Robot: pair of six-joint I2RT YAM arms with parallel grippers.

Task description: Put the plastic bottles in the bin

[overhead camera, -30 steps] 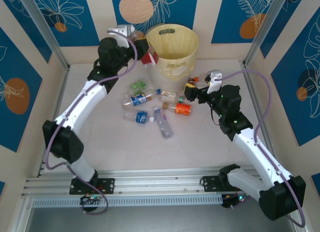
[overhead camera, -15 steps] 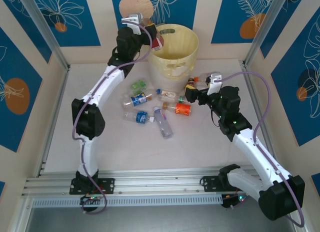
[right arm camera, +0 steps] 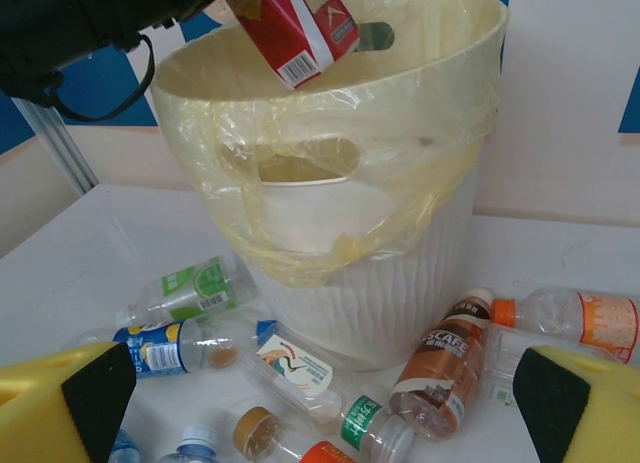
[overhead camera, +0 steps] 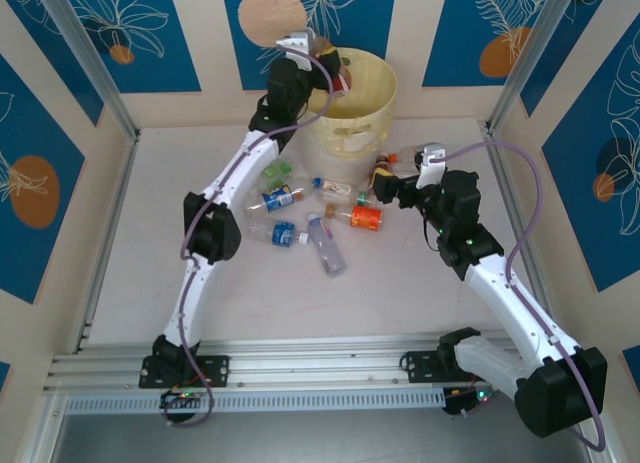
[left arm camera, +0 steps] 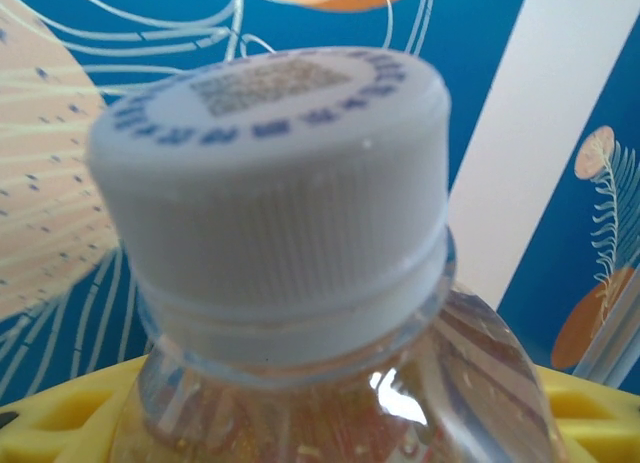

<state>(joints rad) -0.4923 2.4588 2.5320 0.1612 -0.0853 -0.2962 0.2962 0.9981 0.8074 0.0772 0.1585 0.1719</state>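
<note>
My left gripper (overhead camera: 330,78) is starting to open around a red-labelled bottle (overhead camera: 346,82) and holds it over the left rim of the pale yellow bin (overhead camera: 368,108). In the left wrist view the bottle's white cap (left arm camera: 280,173) is very close, with the gripper's yellow fingers below. The right wrist view has the red-labelled bottle (right arm camera: 300,23) above the lined bin (right arm camera: 400,253). My right gripper (overhead camera: 386,188) is open, beside the bin's right front, with nothing between its pads (right arm camera: 95,388).
Several bottles lie on the table in front of the bin: green-labelled (overhead camera: 277,170), blue-labelled (overhead camera: 280,197), a clear one (overhead camera: 327,245), orange-labelled (overhead camera: 362,216) and a brown one (right arm camera: 445,368). Metal posts and patterned walls enclose the table.
My left arm has swung right and stretched out, carrying the red-labelled bottle from left of the bin to above its rim. The right arm has hardly moved.
</note>
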